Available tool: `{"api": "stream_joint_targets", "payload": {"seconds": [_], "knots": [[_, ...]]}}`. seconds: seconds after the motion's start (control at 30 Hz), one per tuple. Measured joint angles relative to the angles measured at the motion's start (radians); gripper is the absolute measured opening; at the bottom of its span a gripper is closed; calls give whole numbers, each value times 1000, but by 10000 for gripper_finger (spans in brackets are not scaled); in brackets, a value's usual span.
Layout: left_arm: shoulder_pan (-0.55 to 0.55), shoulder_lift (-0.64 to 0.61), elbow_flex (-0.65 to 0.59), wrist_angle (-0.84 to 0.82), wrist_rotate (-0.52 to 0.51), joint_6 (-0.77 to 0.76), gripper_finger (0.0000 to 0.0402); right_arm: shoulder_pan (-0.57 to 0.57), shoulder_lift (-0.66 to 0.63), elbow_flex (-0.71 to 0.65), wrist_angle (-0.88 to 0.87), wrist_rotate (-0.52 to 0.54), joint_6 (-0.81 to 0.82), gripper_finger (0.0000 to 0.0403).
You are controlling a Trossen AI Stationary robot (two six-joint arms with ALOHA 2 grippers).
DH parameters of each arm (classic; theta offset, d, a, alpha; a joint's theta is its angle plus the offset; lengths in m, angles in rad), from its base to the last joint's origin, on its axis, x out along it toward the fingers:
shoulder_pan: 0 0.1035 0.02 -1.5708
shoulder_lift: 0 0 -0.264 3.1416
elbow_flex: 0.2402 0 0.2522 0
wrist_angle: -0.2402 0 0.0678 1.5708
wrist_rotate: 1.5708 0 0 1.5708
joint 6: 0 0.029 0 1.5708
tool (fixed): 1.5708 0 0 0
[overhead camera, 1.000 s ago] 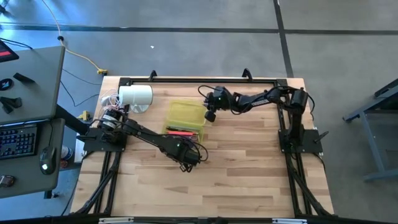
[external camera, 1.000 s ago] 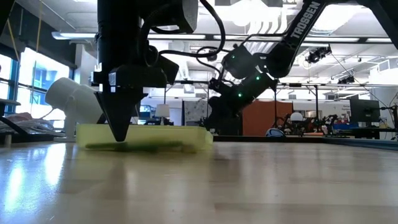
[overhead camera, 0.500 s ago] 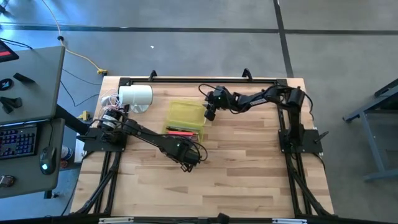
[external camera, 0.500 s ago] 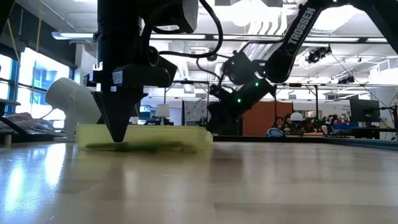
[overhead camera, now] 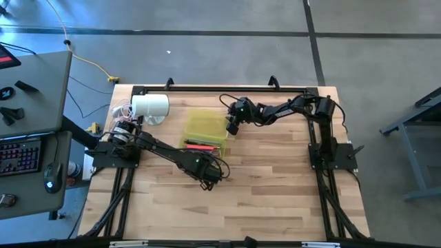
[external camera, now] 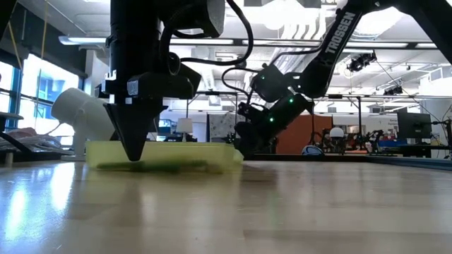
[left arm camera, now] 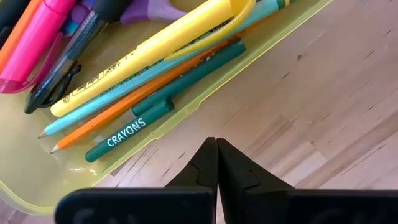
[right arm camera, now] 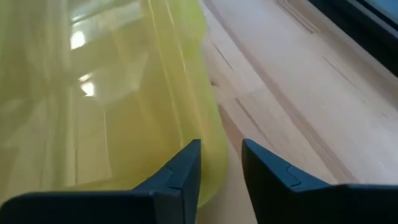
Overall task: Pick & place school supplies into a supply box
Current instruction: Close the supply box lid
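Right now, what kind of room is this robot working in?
Probably a robotics lab or workshop: a wooden table framed in black rails carries two arms, a desk with a keyboard stands beside it, and the low view shows an open hall with ceiling lights and more equipment.

Even overhead light is falling on the table [overhead camera: 275, 179]; shadows are showing faint and short. In the low view, ceiling strip lights and a bright window are glaring, the near tabletop is blurring out of focus. The supply box [right arm camera: 93, 93] is throwing white highlights in the right wrist view, soft-focused. Left wrist view is reading sharp.
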Motion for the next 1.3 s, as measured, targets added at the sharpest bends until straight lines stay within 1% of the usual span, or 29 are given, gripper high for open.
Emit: {"api": "stream_joint_targets", "payload": {"seconds": [0.17, 0.23, 0.37, 0.4, 0.47, 0.67, 0.73, 0.87, 0.93, 1.07, 1.13, 1.2, 1.3], "knots": [[0, 0, 0, 0, -8, 8, 16, 0, 0, 0, -2, -25, 0, 74], [0, 0, 0, 0, -14, 8, 20, 0, 0, -1, 13, -33, 12, 57], [0, 0, 0, 0, -24, 8, 39, 2, 2, -2, 51, -39, 18, 11], [0, 0, 0, 0, -24, 8, 41, 4, 3, -3, 61, -38, 27, 6], [0, 0, 0, 0, -25, 9, 39, 12, 3, -4, 74, -25, 38, 8], [-1, 0, 0, -2, -48, 27, 15, 52, -26, -6, 62, 19, 21, 3], [-1, 0, 0, -2, -58, 27, 17, 71, -56, -5, 60, 57, 7, 2], [-2, 0, 0, -5, -63, 23, 39, 121, -127, -5, 17, 172, -49, 1], [-10, 0, 0, -5, -72, 9, 43, 149, -166, -5, -8, 232, -88, 1], [-32, 0, 0, -8, -95, -9, 24, 213, -218, -5, -19, 368, -175, 1], [-46, 0, 0, -9, -116, -33, 12, 246, -235, -5, -19, 409, -209, 1], [-63, 0, 0, -12, -136, -63, 12, 279, -247, -4, -17, 434, -215, 1], [-103, -10, 2, -23, -169, -119, 24, 332, -255, -3, -17, 487, -228, 1]]}}
